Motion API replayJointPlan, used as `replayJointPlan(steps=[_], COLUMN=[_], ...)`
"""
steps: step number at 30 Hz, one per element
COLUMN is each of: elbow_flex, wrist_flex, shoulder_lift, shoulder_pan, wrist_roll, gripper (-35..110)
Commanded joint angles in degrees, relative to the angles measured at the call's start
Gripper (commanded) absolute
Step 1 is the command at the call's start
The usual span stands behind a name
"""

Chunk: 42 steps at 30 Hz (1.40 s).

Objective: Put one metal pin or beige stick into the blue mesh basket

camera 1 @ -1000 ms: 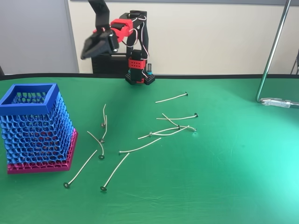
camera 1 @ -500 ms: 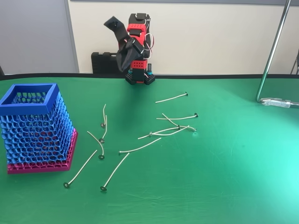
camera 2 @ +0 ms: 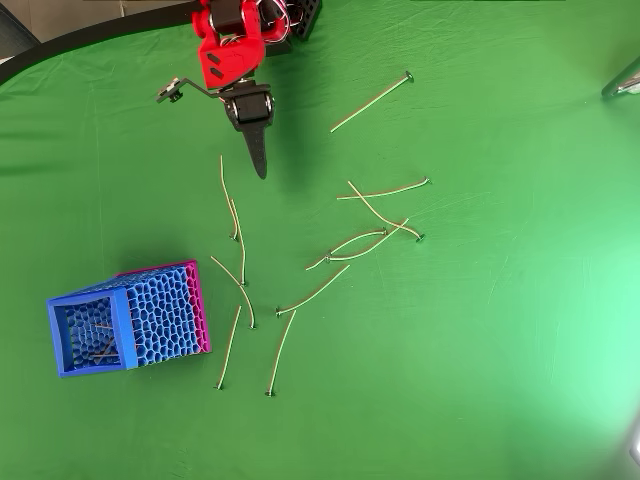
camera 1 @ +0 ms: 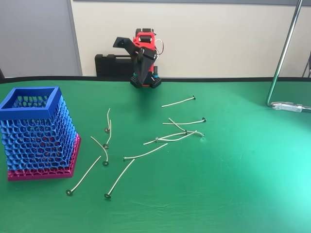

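Your black two-finger gripper (camera 2: 258, 160) hangs at the upper middle of the overhead view, fingers pressed together into one point and holding nothing. Beige wire-like pins with tiny dark heads (camera 2: 372, 101) lie scattered on the green cloth table (camera 2: 500, 330) across the middle of that view. The tall blue honeycomb mesh basket with the magenta base (camera 1: 34, 136) stands at the left of the fixed view; pins (camera 2: 98, 340) lie inside it.
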Motion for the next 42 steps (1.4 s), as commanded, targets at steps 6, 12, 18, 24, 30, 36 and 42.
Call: replayJointPlan(steps=[6,12,18,24,30,36,42], elbow_flex=[6.06,8.0,8.35,8.35,8.35,8.35,8.35], wrist_flex=[8.35,11.07,14.68,20.13,21.09,21.18,21.18], shoulder_lift=[12.57,13.45,13.45,13.54,13.54,13.54,13.54], shoulder_pan=[-0.18,-0.09,-0.18,-0.26,-0.35,-0.35,-0.53], wrist_roll=[6.94,11.43,15.03,16.7,17.05,16.96,16.61], gripper=[0,0,1,1,1,1,1])
